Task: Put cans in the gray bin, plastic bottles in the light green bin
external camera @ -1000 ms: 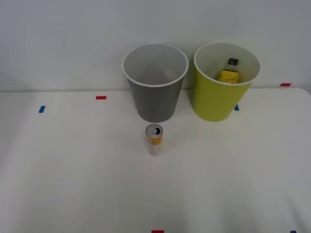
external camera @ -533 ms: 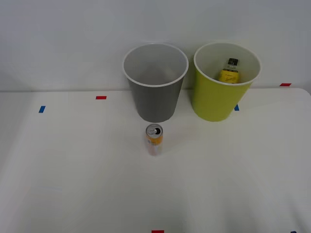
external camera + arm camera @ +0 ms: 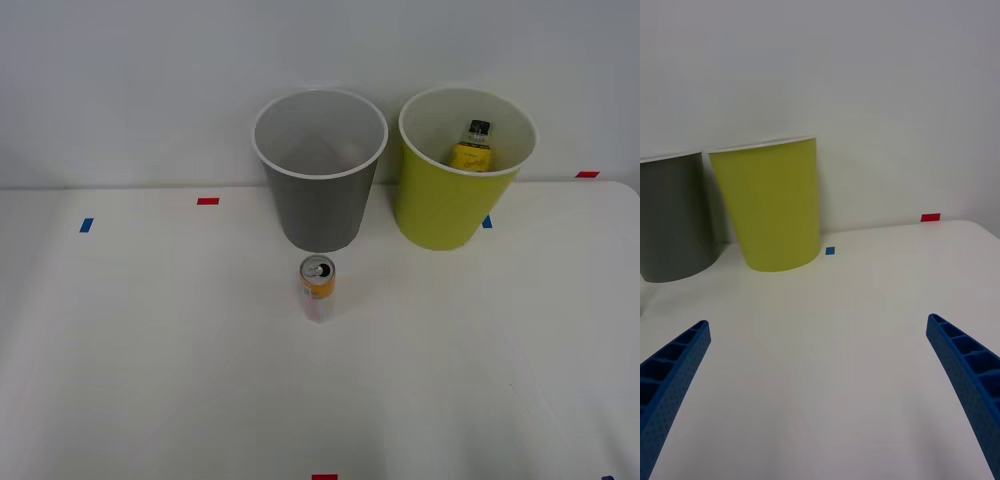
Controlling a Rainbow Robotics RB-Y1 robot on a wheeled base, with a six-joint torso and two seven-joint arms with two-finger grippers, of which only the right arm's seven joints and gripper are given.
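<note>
A slim can (image 3: 318,288) with an orange-yellow upper band and silver top stands upright on the white table, just in front of the gray bin (image 3: 320,170). The gray bin (image 3: 671,217) looks empty inside. To its right stands the light green bin (image 3: 463,168), with a yellow-labelled, black-capped plastic bottle (image 3: 472,146) inside it. In the right wrist view the light green bin (image 3: 773,202) stands ahead of my right gripper (image 3: 818,390), which is open with its blue ribbed fingers (image 3: 670,375) wide apart over bare table, holding nothing.
The white table (image 3: 150,350) meets a pale wall right behind the bins. Small red tape marks (image 3: 208,201) and blue tape marks (image 3: 86,225) lie on the tabletop. A blue mark (image 3: 830,251) and a red mark (image 3: 930,217) lie near the light green bin.
</note>
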